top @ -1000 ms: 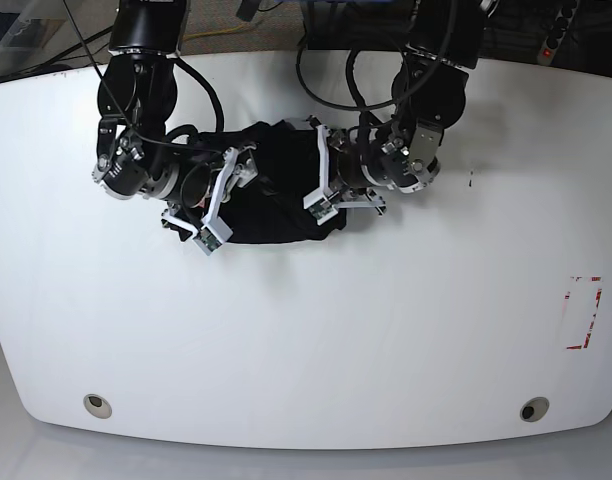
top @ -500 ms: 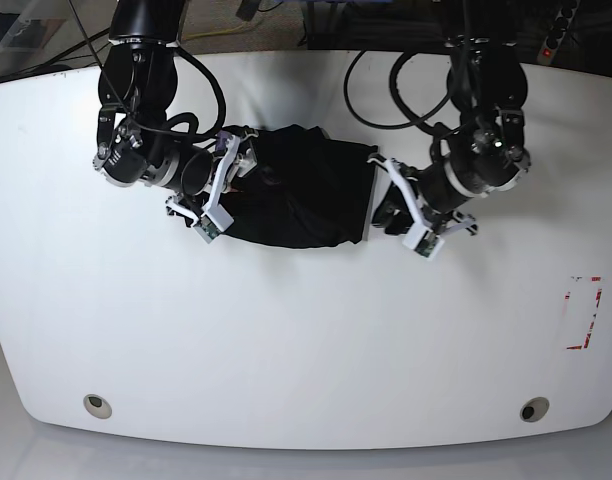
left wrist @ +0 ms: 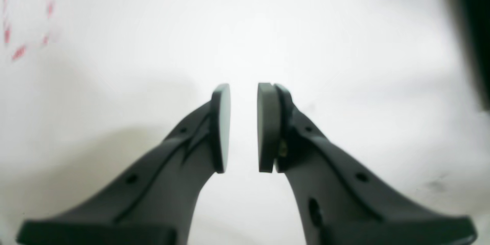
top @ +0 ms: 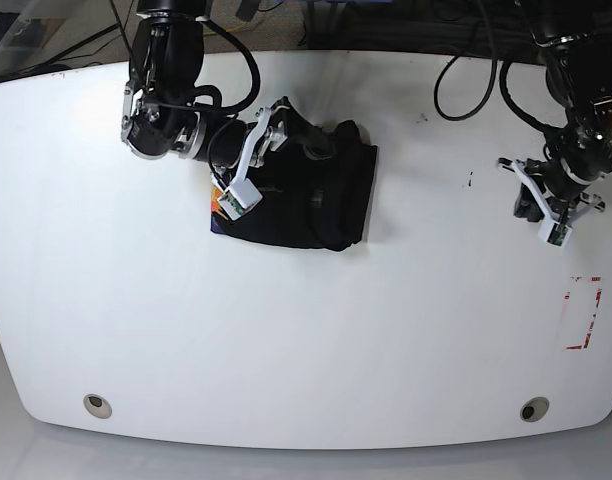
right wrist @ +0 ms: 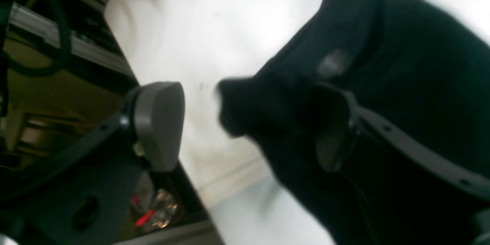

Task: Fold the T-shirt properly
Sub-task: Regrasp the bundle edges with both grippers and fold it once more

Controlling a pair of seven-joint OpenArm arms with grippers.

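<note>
The black T-shirt (top: 311,190) lies as a folded bundle at the back middle of the white table (top: 306,330). My right gripper (top: 254,155) is open at the bundle's left edge. In the right wrist view its jaws (right wrist: 245,122) stand wide apart, with a fold of the T-shirt (right wrist: 402,65) between them and against one finger (right wrist: 333,134). My left gripper (top: 548,208) hovers over bare table far right of the shirt. In the left wrist view (left wrist: 244,122) its pads are almost together with nothing between them. A small purple patch shows at the bundle's left edge.
A red dashed rectangle (top: 583,312) is marked on the table near the right edge and shows blurred in the left wrist view (left wrist: 19,51). Two round holes (top: 97,405) (top: 532,409) sit near the front edge. Cables and racks lie behind the back edge (right wrist: 57,46).
My left gripper has let go of the shirt and pulled away to the far right. My right arm shifted up and right along the shirt's left edge. The bundle now lies narrower.
</note>
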